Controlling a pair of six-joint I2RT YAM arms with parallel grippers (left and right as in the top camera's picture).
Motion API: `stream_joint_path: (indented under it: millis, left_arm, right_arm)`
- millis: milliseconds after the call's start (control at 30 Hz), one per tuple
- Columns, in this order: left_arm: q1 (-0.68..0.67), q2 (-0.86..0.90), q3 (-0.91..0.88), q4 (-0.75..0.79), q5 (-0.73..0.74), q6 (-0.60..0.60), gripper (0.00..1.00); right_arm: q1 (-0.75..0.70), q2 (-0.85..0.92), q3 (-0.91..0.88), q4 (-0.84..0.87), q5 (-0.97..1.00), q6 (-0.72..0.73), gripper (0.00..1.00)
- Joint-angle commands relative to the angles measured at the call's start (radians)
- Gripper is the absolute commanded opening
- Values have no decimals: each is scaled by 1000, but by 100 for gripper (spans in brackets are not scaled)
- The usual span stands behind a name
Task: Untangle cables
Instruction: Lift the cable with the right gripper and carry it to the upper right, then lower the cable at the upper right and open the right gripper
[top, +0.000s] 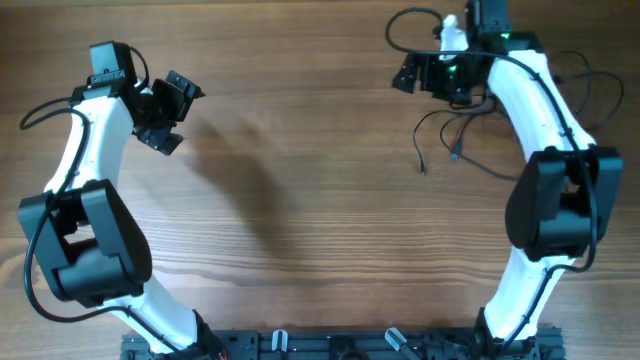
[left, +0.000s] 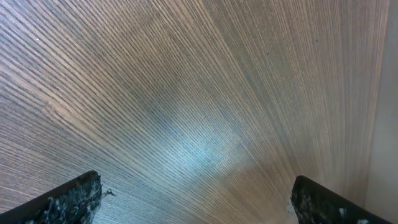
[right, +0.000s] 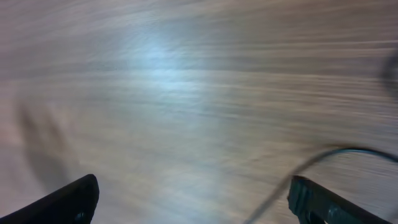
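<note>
The cables are thin black cords lying in loose loops at the back right of the wooden table, with two plug ends pointing toward the middle. More loops show to the right of the right arm. My right gripper hovers open just left of and behind them. In the blurred right wrist view one cable curves past the inner side of the right finger of the open right gripper; contact cannot be told. My left gripper is open over bare wood at the back left, far from the cables.
The table is brown wood. Both arm bases stand at the near edge, on a black rail. Thicker black wires run along the right arm.
</note>
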Motion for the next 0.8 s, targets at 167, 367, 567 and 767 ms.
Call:
stream_joint_path:
  millis: [167,367,567,767]
  left_arm:
    - [5,-32,19,-1,5,-8,100]
    - [5,-32,19,-1,5,-8,100]
    - [5,-32,19,-1,5,-8,100]
    - [5,-32,19,-1,5,-9,100]
  right_arm:
    - [164,22,-1,-11,161,140,100]
    - [214,22,-57,-38,234,139,100]
    - [180,22,-224,75,424,139,100]
    - [81,22,-262,107,492,130,100]
